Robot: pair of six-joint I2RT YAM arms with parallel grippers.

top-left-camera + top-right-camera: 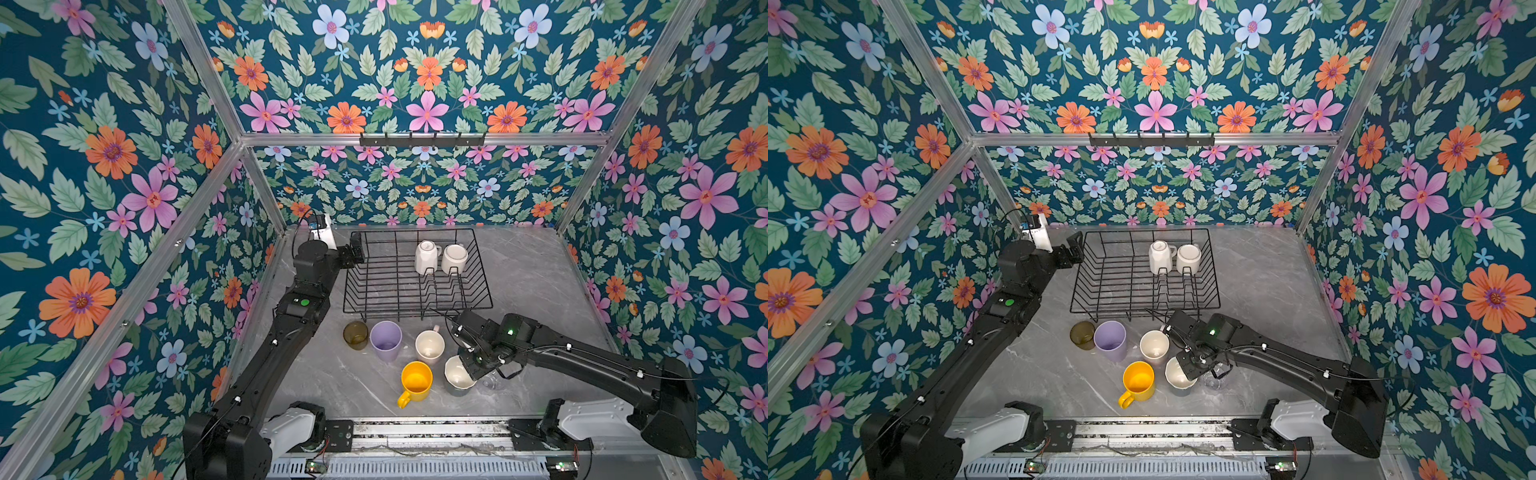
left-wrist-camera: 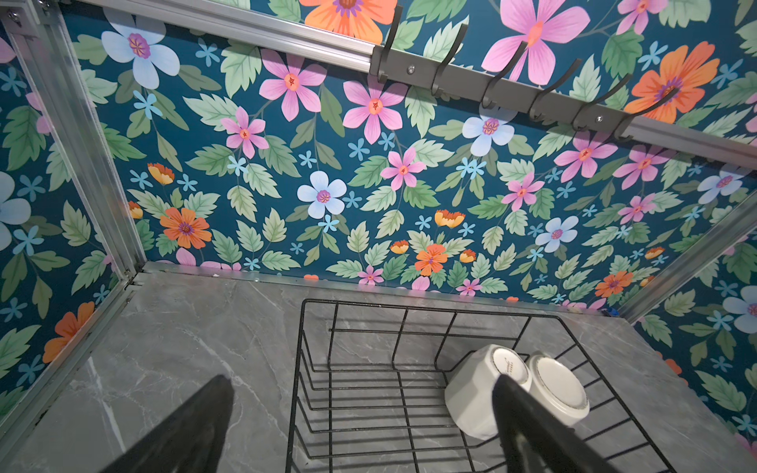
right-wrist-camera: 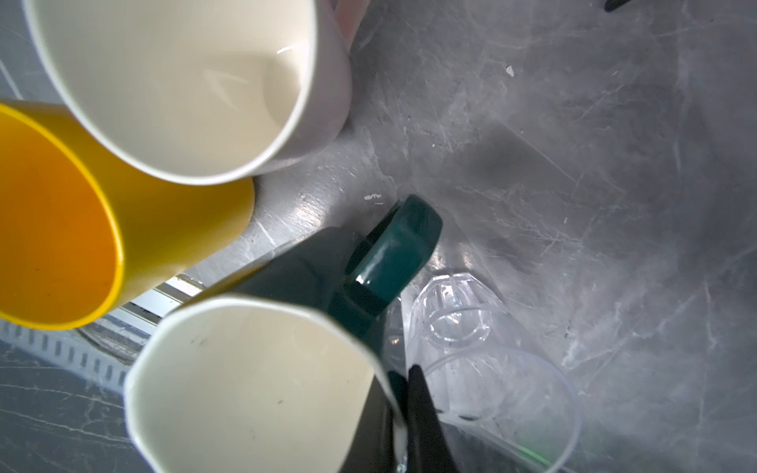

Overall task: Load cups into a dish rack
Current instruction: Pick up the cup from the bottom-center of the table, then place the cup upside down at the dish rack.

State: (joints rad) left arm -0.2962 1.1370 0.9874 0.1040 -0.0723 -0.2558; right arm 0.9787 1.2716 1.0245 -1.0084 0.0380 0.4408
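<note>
"While the right pincer (image 3: 403, 393) was down among the cups, what did it have hold of?"

"The dark green mug (image 3: 245, 389), glossy, white inside. The pincer was shut tight on its wall just beside the handle, one black finger (image 3: 426, 417) outside the rim and the other inside. The mug sat toward the near edge of the grey marbled bench (image 1: 532, 291), about midway along it."

"What lay around it?"

"A clear glass (image 1: 493, 380) was just beside it on the right-edge side; whether upright or tipped, I could not tell. A yellow handled mug (image 1: 415, 381) stood close on the other side, handle toward the near edge. Behind those came a row: a pale pink mug (image 1: 430, 345) with a cream inside, a lilac tumbler (image 1: 385, 340) and an olive-brown translucent tumbler (image 1: 355, 335), running toward the left edge, all open end up."

"And the rack?"

"The rectangular black wire dish rack (image 1: 374, 286) stood just beyond that row, toward the far edge. A faceted white mug (image 1: 427, 257) and a round white mug (image 1: 454, 258) were upside down, side by side, in its far right part, by the upright dividers."

"And the left pincer (image 2: 362, 379)?"

"Spread wide, holding nothing, at the rack's far left corner, with the rack's left wall between its fingers in the wrist view. Touching the wire or not, I could not say."
</note>
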